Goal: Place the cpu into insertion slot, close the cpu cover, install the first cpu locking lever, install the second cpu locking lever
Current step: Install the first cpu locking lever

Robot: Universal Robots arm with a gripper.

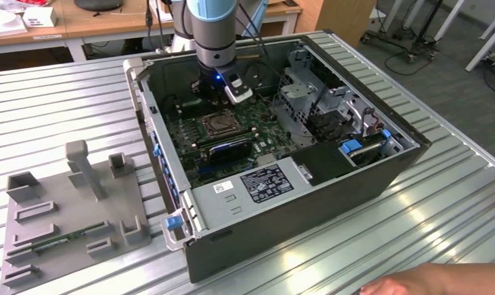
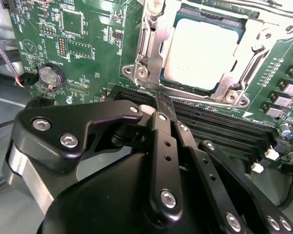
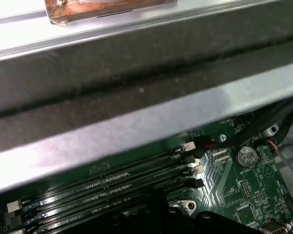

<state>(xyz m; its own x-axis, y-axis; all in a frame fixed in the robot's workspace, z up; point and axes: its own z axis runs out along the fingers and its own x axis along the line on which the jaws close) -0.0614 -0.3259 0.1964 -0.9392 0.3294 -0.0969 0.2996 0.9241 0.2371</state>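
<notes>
One cpu (image 2: 200, 53) sits in the one insertion slot (image 1: 217, 125), with one cpu cover (image 2: 154, 46) folded flat around it in the second wrist view. The pincer (image 2: 160, 103) hangs just beside, fingers (image 2: 163, 141) drawn together over four memory slots (image 3: 112, 185). A case wall (image 3: 136, 97) blocks much of the first wrist view; one hand (image 1: 432, 279) over the desk (image 1: 67, 92) is cut off

Matt pale metal cpu (image 2: 200, 51); cpu cover (image 2: 154, 39) bright silvery metal (glinting); end effector (image 2: 162, 102) smooth glossy black
</notes>
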